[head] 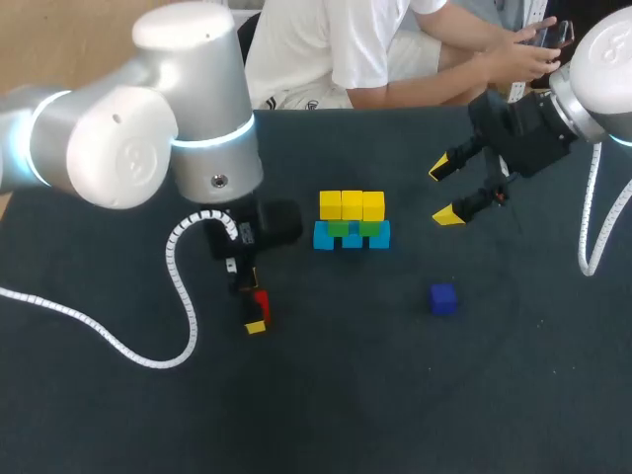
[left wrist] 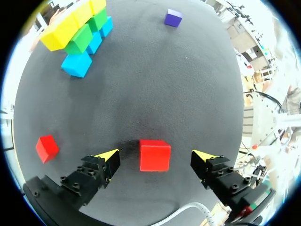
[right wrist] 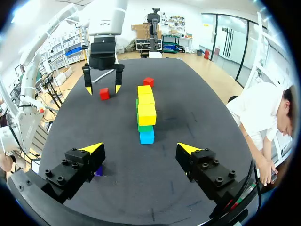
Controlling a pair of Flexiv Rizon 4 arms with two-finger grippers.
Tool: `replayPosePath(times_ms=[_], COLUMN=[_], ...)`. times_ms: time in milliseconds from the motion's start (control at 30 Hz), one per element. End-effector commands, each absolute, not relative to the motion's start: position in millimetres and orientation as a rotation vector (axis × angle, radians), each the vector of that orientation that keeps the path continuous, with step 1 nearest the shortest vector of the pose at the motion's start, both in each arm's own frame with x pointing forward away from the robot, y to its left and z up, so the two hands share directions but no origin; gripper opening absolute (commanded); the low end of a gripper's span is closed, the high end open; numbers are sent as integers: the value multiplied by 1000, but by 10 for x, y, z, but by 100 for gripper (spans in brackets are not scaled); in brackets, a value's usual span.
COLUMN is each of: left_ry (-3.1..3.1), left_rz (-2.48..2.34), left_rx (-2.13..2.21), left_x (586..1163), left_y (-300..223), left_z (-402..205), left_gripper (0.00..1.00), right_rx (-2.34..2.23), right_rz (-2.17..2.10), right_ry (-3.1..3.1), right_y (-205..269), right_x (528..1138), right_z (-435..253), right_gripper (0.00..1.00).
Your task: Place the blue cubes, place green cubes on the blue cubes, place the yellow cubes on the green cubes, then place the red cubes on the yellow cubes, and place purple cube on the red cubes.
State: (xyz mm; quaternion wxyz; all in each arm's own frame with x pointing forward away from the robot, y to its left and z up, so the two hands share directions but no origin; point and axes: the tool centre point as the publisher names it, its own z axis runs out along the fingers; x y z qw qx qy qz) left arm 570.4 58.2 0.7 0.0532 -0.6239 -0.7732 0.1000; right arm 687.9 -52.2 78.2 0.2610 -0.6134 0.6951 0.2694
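Note:
A stack stands mid-table: blue cubes [head: 323, 237] at the bottom, green cubes [head: 339, 228] on them, and a row of yellow cubes [head: 353, 204] on top. My left gripper [left wrist: 156, 157] is open and straddles a red cube [left wrist: 154, 155] on the cloth, with a gap at each fingertip. A second red cube [left wrist: 47, 148] lies beside that gripper. The purple cube [head: 443, 298] sits alone to the right of the stack. My right gripper [head: 442, 194] hangs open and empty above the table, right of the stack.
The table is covered by a dark cloth [head: 395, 395]. A white cable [head: 148, 346] from my left arm loops over the cloth at the front left. In the right wrist view the purple cube [right wrist: 98, 172] peeks out beside one finger.

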Motion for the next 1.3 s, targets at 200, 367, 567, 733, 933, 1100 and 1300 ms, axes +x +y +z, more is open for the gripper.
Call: replayPosePath(times_ms=[200, 367, 567, 733, 933, 1100, 1300], left_ry=[-2416, -2441, -2478, -2499, -2509, -2514, -2515], left_rz=[342, 367, 403, 419, 417, 402, 388], left_rx=[-1901, -1900, -1903, -1903, -1900, -1905, -1912], left_x=[5608, 5594, 5593, 5605, 5639, 5671, 5702], left_y=[671, 711, 738, 744, 742, 729, 706], left_z=[6, 2, -9, -20, -2, 42, 67], left_gripper=[100, 100, 100, 100, 100, 100, 100], right_rx=[-1660, -1660, -1660, -1660, -1660, -1660, -1660], right_rz=[729, 729, 729, 729, 729, 729, 729], right_ry=[1880, 1880, 1880, 1880, 1880, 1880, 1880], right_y=[-524, -524, -524, -524, -524, -524, -524], right_x=[6874, 6874, 6874, 6874, 6874, 6874, 6874], right_z=[782, 782, 782, 782, 782, 782, 782], right_gripper=[100, 100, 100, 100, 100, 100, 100])
